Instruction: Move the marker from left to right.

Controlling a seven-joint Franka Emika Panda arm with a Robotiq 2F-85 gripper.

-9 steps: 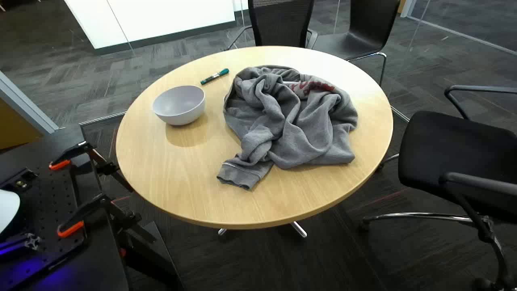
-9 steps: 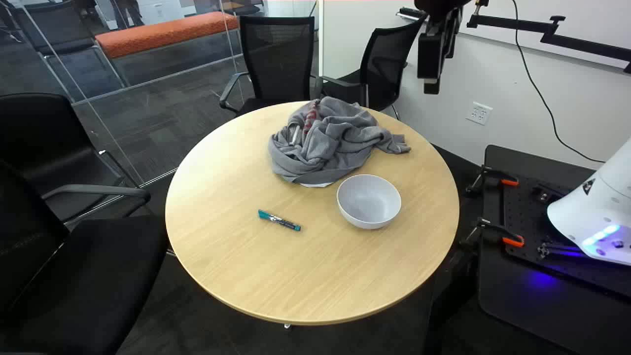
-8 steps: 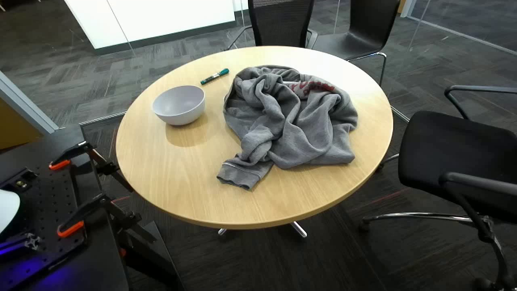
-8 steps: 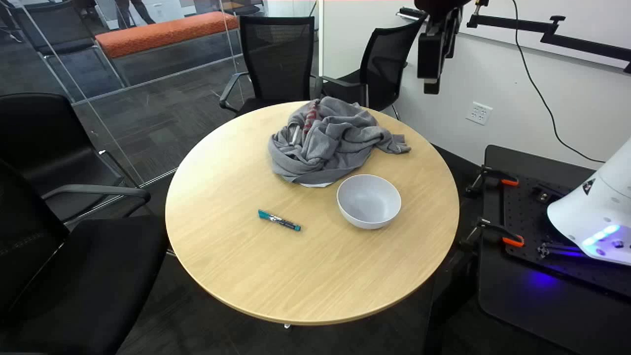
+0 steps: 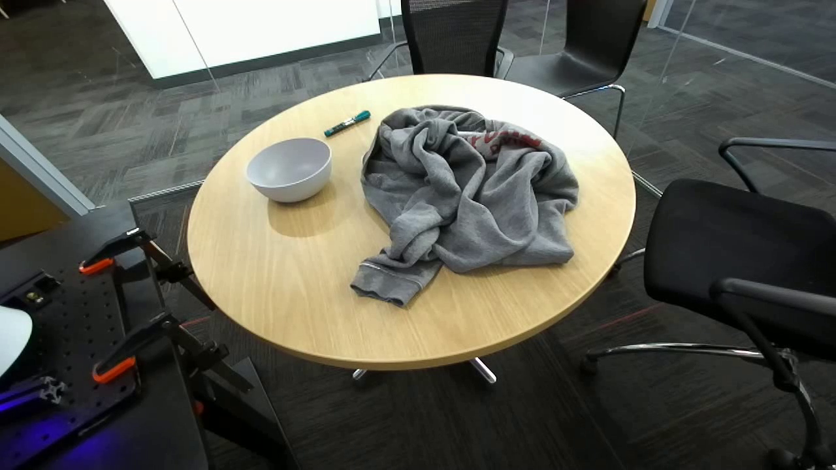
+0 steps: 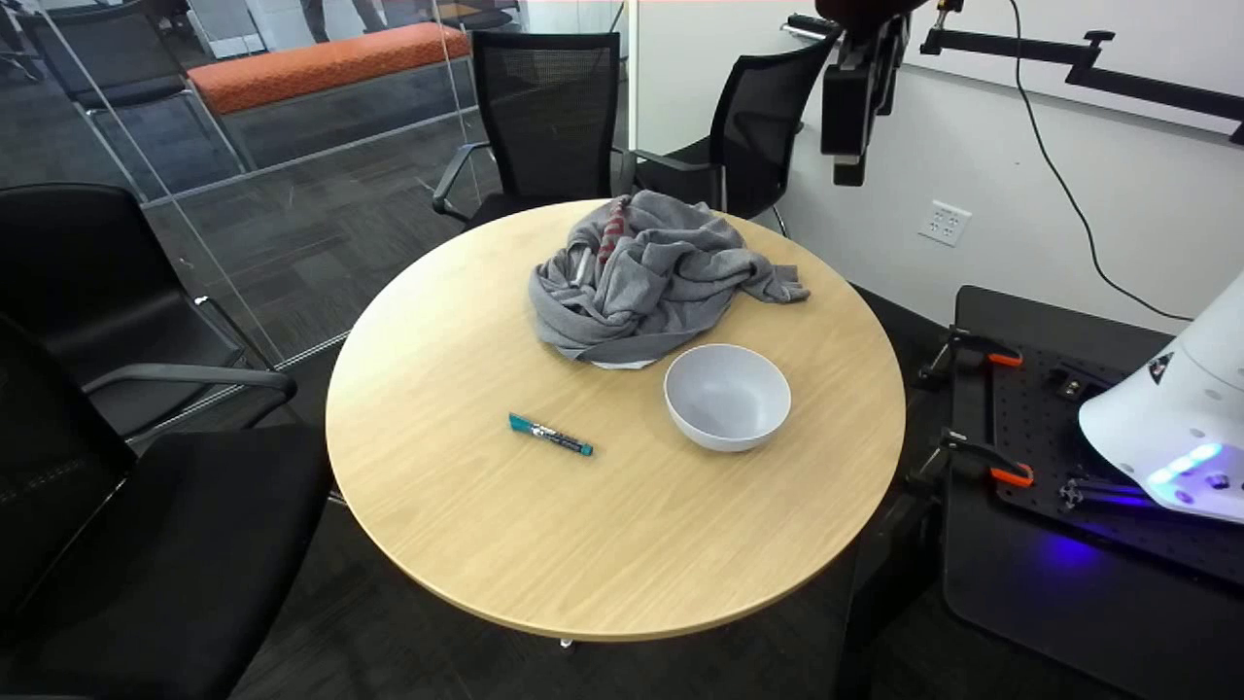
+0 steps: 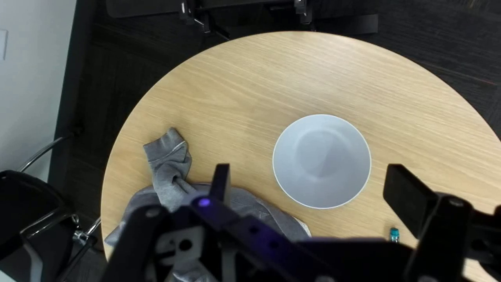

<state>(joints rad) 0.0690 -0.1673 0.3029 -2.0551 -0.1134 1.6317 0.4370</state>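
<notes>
The marker is a thin teal stick with a dark label. It lies on the table in both exterior views (image 5: 347,123) (image 6: 550,435). In the wrist view only one teal end of the marker (image 7: 394,234) shows at the lower right; the gripper hides the rest. My gripper (image 7: 307,168) is open and empty, its fingers wide apart high above the table. In an exterior view the gripper (image 6: 853,112) hangs at the top, beyond the table's edge in the picture and well apart from the marker. The gripper is out of frame in the remaining exterior view.
A pale bowl (image 5: 289,171) (image 6: 728,399) (image 7: 321,161) stands upright near the marker. A crumpled grey sweatshirt (image 5: 470,189) (image 6: 651,277) lies beside it on the round wooden table (image 5: 274,281). Black chairs (image 6: 544,117) stand around the table. The robot's base (image 6: 1181,418) is on a black stand.
My gripper has hardly moved, at most a slight shift left in an exterior view. The marker, bowl and sweatshirt are unmoved. A person's legs behind the glass have shifted right.
</notes>
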